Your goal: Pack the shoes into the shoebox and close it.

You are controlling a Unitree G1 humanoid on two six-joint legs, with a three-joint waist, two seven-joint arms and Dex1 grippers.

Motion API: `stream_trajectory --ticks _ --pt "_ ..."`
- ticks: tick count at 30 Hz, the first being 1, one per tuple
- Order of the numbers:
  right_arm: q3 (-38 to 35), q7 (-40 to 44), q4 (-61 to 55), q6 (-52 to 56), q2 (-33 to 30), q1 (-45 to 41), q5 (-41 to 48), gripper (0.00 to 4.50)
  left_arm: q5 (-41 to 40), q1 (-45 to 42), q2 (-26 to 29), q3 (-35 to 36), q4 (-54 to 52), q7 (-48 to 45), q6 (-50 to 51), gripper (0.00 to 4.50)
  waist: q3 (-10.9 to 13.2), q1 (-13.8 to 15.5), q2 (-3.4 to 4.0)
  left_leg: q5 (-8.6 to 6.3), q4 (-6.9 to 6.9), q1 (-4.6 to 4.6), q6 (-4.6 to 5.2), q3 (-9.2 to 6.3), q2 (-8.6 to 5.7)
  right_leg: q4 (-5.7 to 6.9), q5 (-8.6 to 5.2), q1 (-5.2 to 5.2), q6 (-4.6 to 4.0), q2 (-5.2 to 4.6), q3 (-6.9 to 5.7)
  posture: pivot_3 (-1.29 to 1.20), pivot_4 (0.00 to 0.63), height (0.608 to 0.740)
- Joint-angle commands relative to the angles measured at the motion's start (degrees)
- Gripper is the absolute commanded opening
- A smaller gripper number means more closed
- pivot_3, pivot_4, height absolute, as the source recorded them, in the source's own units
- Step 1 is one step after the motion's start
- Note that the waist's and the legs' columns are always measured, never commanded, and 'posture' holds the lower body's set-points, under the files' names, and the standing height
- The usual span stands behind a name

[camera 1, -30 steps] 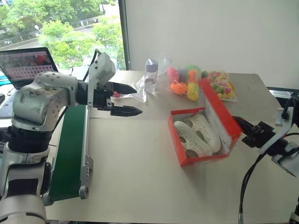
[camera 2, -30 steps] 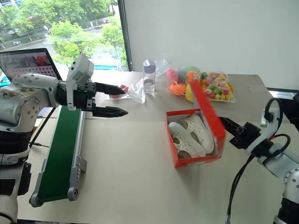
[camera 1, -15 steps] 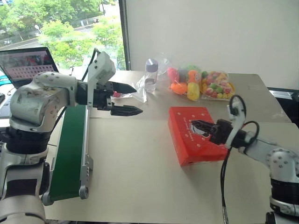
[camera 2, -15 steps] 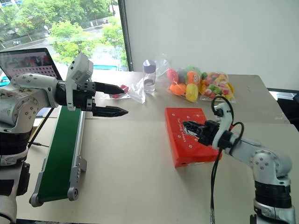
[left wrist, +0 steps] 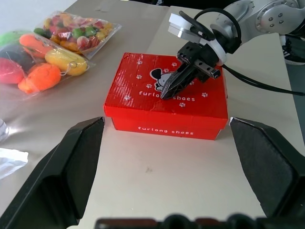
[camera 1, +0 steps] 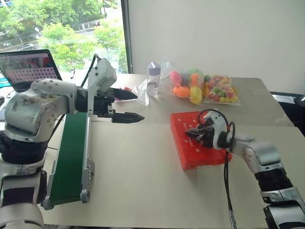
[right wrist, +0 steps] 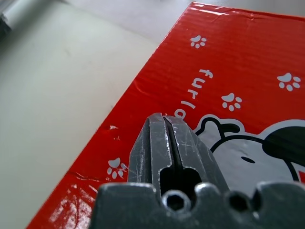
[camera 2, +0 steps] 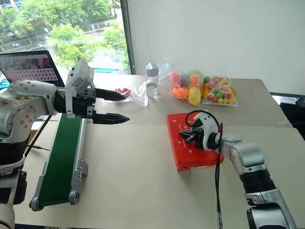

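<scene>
Since a second ago the red flap has come down: then the shoebox (camera 1: 200, 139) stood open with the shoes showing inside and the right claw (left wrist: 167, 90) out past its right side, and now the lid lies flat and that claw is over the top of it. Its black fingers are pressed together into one blade, holding nothing. In the left wrist view the tip sits at the printed lid, beside the dog picture and above the lettering; whether it bears down or only hovers just over the cardboard I cannot tell. A closed claw used this way serves, I judge, as a pusher: a single firm point to seat the flap rather than a grip.

Meanwhile the left claw (camera 1: 126, 106) hangs well apart over the counter (camera 1: 138, 176), near the green conveyor (camera 1: 71, 157), its fingers spread wide and empty, pointing across toward the box. It looks parked out of the way while the other arm works.

On the counter, the shoebox lies flat between the conveyor and the right arm, with the bags of colourful toys (camera 1: 202, 88) and a small bottle (camera 1: 153, 77) behind it. Its long axis runs roughly from the near edge of the counter toward the far side, slightly skewed. The shoes are hidden under the lid, so the packing looks done and only the closing remains to be confirmed.
</scene>
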Motion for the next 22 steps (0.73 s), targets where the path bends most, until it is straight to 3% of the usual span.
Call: stream_trajectory --ticks 1,7,11,17,22 --pt "5.45 1.07 4.85 1.25 -0.56 2.39 -6.86 0.05 -1.27 0.08 1.08 2.19 -2.2 1.0 0.5 4.5 -0.21 -0.03 -0.23 -0.03 -0.04 0.15 -0.06 -0.01 0.0 -0.04 -0.01 0.0 -0.01 -0.01 -0.01 0.0 0.15 0.74" --pt "-10.67 5.17 -9.08 16.02 0.36 -8.83 11.45 0.05 -3.14 3.1 1.61 4.1 -4.62 2.84 1.7 4.5 -0.17 0.2 -0.2 -0.09 -0.07 -0.17 -0.17 0.02 0.03 0.0 0.01 -0.18 -0.01 -0.25 0.03 0.0 0.15 0.74" --pt "-13.7 11.0 -15.97 19.83 -3.66 -13.16 18.0 0.05 -3.74 5.04 0.99 4.96 -5.52 4.35 1.03 4.5 0.07 0.28 0.09 0.19 -0.08 -0.85 0.06 0.03 0.03 0.28 0.08 -0.95 -0.01 0.0 0.01 0.0 0.15 0.74" --pt "-7.93 22.93 -20.12 12.79 -13.69 -13.96 13.27 0.05 -0.3 11.15 1.75 4.97 -7.47 8.02 -2.81 4.5 0.09 0.94 0.1 0.0 -0.19 -0.76 0.14 -0.05 0.09 0.26 -0.39 -0.82 -0.27 0.13 -0.19 0.0 0.15 0.74" --pt "-6.63 24.78 -14.79 7.97 -13.32 -13.15 9.54 0.05 -1.63 13.74 0.26 6.88 -8.62 10.87 -2.17 4.5 0.12 0.96 0.04 -0.08 0.01 -0.77 0.28 0.03 0.02 0.24 -0.52 -0.75 -0.23 -0.03 -0.14 0.0 0.15 0.74"
